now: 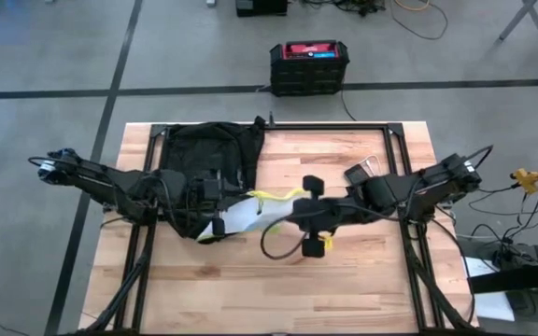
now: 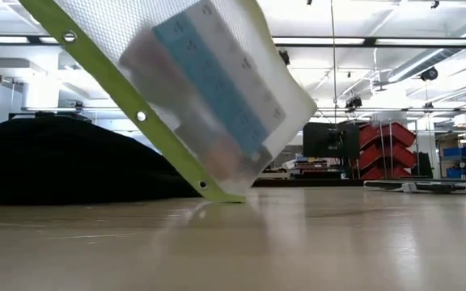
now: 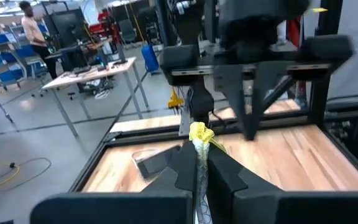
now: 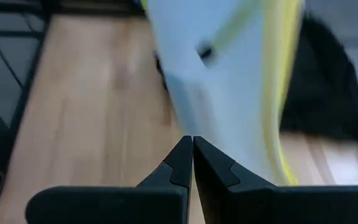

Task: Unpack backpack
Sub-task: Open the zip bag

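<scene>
The backpack (image 1: 208,154) lies flat by the table's (image 1: 362,280) far edge, left of the middle, and a clear mesh pouch (image 1: 241,217) with a yellow-green border is mostly out of it, hanging between the two arms near the middle of the table. From table height the pouch (image 2: 201,89) is tilted, one lower corner on or just above the wood, with a pale blue box-like thing showing through it (I can't make out what it is). The left gripper (image 3: 199,165) has its fingers pressed together on the pouch's yellow edge (image 3: 199,134). The right gripper (image 4: 192,155) also looks pinched shut, with the pouch (image 4: 229,81) just ahead of it; whether it truly holds the fabric I cannot tell, though its fingers meet. On the wood near the table's far right corner lies a small dark flat object (image 1: 361,172). I'd judge the job well begun: one item is nearly free, and still needs setting down. What remains inside the bag is hidden. A black-and-red box (image 1: 310,65) sits on the floor beyond the table.
</scene>
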Action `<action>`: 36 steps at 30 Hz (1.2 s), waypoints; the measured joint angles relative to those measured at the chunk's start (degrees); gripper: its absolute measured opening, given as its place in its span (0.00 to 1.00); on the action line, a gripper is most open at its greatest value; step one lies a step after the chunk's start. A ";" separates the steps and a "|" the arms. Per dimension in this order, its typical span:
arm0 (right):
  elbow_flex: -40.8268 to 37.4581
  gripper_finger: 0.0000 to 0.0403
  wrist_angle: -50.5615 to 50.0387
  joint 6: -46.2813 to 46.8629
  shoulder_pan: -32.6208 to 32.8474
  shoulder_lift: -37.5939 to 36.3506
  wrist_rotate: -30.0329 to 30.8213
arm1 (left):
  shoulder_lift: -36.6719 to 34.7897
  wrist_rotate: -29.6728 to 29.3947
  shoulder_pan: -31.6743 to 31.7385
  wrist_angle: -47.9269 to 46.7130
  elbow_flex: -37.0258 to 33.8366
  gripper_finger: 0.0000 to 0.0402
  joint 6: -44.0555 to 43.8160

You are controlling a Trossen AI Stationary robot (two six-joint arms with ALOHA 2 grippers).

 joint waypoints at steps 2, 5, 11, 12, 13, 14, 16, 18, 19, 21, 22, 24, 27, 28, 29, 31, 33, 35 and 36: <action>-0.12 0.00 2.83 -2.46 -0.11 0.80 0.12 | 0.33 -0.02 0.00 -0.02 0.01 0.00 -0.50; -0.17 0.00 5.72 -3.86 -0.29 2.85 1.45 | 0.76 0.02 0.00 0.15 0.01 0.00 -0.73; -0.20 0.06 8.61 -3.59 -1.00 5.91 4.09 | 0.67 0.02 -0.05 -0.42 0.01 0.00 -0.96; -0.20 0.09 8.39 -3.00 -1.04 6.01 5.49 | 0.63 0.02 -0.07 -0.87 0.01 0.00 -1.00; -0.20 0.13 8.49 -2.49 -1.14 6.09 6.96 | 0.62 0.02 -0.12 -1.21 0.01 0.00 -1.07; -0.20 0.17 8.88 -2.21 -1.14 6.07 8.97 | 0.60 0.00 -0.14 -1.59 0.01 0.00 -1.21; -0.20 0.25 9.11 -2.16 -1.15 5.54 11.64 | 0.58 -0.04 -0.11 -2.09 0.01 0.00 -1.56; -0.16 0.32 10.69 -2.07 -1.40 5.15 11.72 | 0.72 -0.02 -0.14 -2.01 0.01 0.00 -1.57; -0.14 0.35 11.51 -1.99 -1.56 5.08 11.56 | 0.73 -0.02 -0.22 -2.00 0.01 0.00 -1.57; -0.12 0.41 12.48 -1.96 -2.00 5.08 10.40 | 0.73 -0.02 -0.26 -2.06 0.01 0.00 -1.52; -0.14 0.42 12.70 -1.85 -2.17 5.22 10.09 | 0.73 0.00 -0.28 -2.06 0.01 0.00 -1.37; -0.13 0.45 12.78 -0.99 -2.64 5.50 10.09 | 0.73 -0.03 -0.37 -2.13 0.01 0.00 -1.37; -0.12 0.45 12.64 0.28 -2.80 5.52 10.12 | 0.70 -0.01 -0.44 -2.64 0.01 0.00 -1.40; -0.14 0.45 12.66 0.26 -2.80 5.52 10.17 | 0.64 -0.01 -0.44 -2.82 0.01 0.00 -1.40; -0.12 0.44 12.66 0.22 -2.72 5.48 10.21 | 0.49 0.00 -0.44 -3.16 0.01 0.00 -1.40; -0.12 0.43 12.66 0.16 -2.41 5.28 10.23 | 0.39 0.00 -0.44 -3.98 0.01 0.00 -1.44; -0.13 0.42 12.83 -0.61 -2.38 5.18 10.21 | 0.38 0.00 -0.44 -3.99 0.01 0.00 -1.41; -0.13 0.41 13.24 -1.36 -2.38 5.08 10.23 | 0.38 -0.01 -0.44 -4.03 0.01 0.00 -1.41; -0.12 0.40 13.74 -1.69 -2.38 5.08 10.23 | 0.38 -0.02 -0.44 -4.08 0.01 0.00 -1.41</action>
